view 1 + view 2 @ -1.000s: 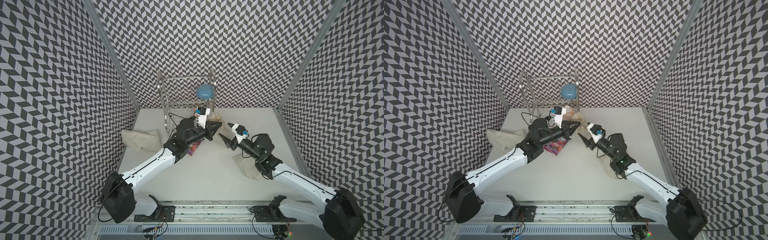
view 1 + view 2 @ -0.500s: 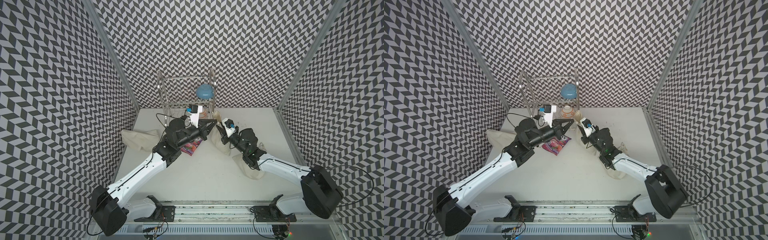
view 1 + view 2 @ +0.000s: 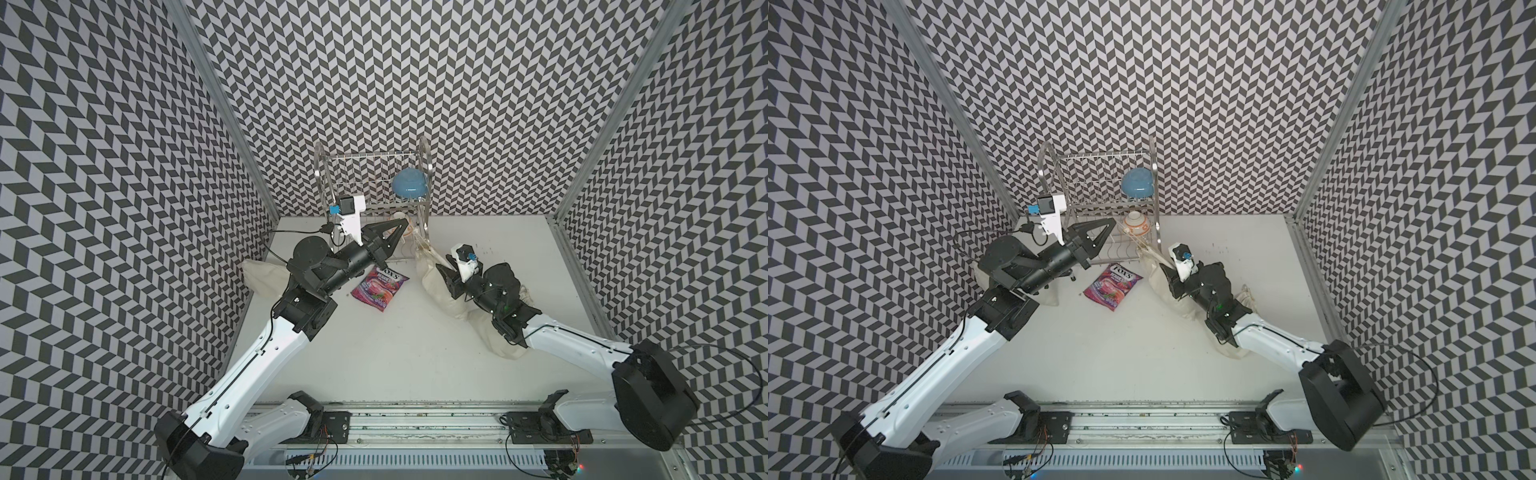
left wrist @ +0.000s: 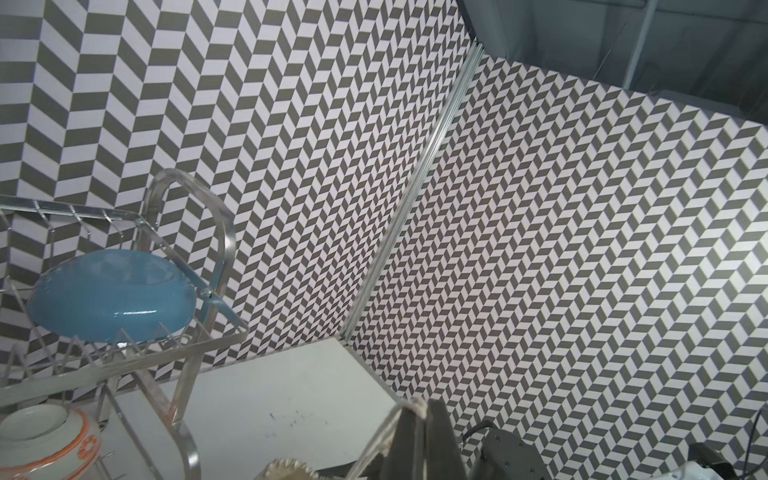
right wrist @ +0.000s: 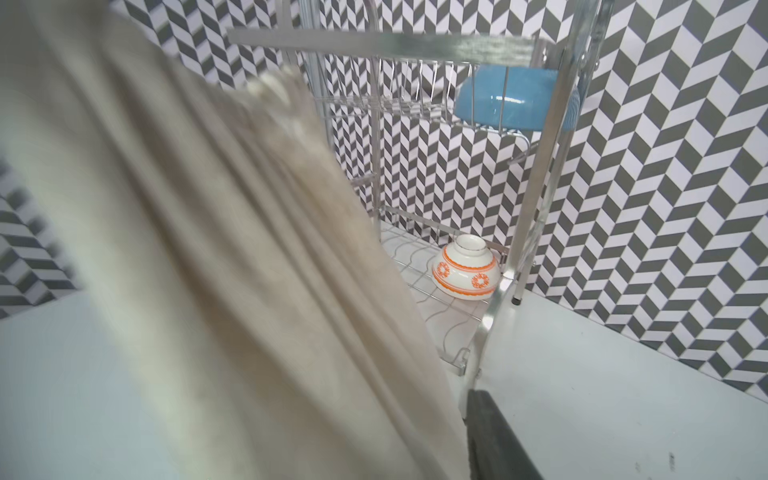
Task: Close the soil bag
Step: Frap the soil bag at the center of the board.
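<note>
The soil bag [image 3: 432, 279] is a beige cloth sack lying right of the table's middle, its gathered neck pointing toward the rack. A thin drawstring [image 3: 417, 241] runs taut from that neck up to my left gripper [image 3: 405, 226], which is shut on it; the left wrist view shows the cord [image 4: 374, 436] pinched at the tips of the left gripper [image 4: 419, 404]. My right gripper [image 3: 444, 267] straddles the bag's neck. In the right wrist view the bag cloth [image 5: 232, 266] fills the frame beside one dark finger [image 5: 494, 432]; the other finger is hidden.
A metal dish rack [image 3: 332, 183] stands at the back with a blue bowl [image 3: 409, 183] on top and a white-and-orange bowl [image 3: 1137, 220] below. A purple candy packet [image 3: 380, 286] lies mid-table. Other beige bags lie far left [image 3: 261, 277] and under the right arm [image 3: 496, 338].
My left gripper has drawn up and to the left with the drawstring, stretching it. My right gripper was already at the bag, then came down a little.
</note>
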{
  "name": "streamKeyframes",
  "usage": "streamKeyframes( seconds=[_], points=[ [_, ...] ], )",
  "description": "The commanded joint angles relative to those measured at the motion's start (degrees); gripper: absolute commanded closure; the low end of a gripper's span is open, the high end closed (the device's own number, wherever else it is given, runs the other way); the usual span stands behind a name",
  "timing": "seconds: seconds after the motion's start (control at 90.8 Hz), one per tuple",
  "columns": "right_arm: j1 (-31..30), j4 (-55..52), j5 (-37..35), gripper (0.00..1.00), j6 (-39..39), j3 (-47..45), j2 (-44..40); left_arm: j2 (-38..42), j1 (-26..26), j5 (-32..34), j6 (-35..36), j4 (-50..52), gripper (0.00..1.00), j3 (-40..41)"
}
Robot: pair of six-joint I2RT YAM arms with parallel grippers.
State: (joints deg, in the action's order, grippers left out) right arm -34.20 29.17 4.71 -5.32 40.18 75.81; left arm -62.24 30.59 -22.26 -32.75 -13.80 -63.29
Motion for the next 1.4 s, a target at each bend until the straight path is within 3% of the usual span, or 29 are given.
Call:
streamKeyframes(
  seconds=[0.0,0.143,0.253,0.562,0.683,0.87,0.969,1.212,1.388],
  points=[
    [-0.8,-0.2,5.2,0.47,-1.3,1.8,-3.5,-1.7,-0.1,-2.7,-2.3,-9.3,1.00,-0.4],
    [-4.1,1.0,6.5,0.34,-0.8,3.1,-6.0,-3.7,0.5,-3.5,-2.9,-10.2,1.00,0.1],
    [-7.5,1.5,5.7,0.30,-0.8,5.4,-6.2,-4.0,0.8,-4.0,-3.2,-10.9,1.00,-0.2],
    [-11.3,3.3,6.0,0.31,-0.5,12.7,-1.7,-3.2,1.4,-3.8,-2.7,-10.5,1.00,-0.2],
    [-11.4,1.6,3.3,0.43,-0.7,15.3,0.2,-2.7,1.6,-3.6,-2.3,-10.3,1.00,-0.2],
    [-11.0,-4.3,-1.4,0.76,-2.3,18.2,3.2,-1.7,1.5,-2.8,-1.8,-9.9,1.00,-0.3],
    [-9.3,-7.3,-2.0,0.85,-2.7,19.0,5.9,-0.5,1.0,-1.7,-1.4,-9.0,1.00,-1.0],
    [-1.8,-12.4,-2.7,0.88,1.5,14.2,12.6,3.8,-2.0,0.7,-0.9,-6.5,1.00,-5.0],
    [0.7,-21.9,-10.7,0.88,2.4,14.1,10.0,3.8,-3.8,-0.1,-1.4,-5.9,1.00,-9.3]
  ],
)
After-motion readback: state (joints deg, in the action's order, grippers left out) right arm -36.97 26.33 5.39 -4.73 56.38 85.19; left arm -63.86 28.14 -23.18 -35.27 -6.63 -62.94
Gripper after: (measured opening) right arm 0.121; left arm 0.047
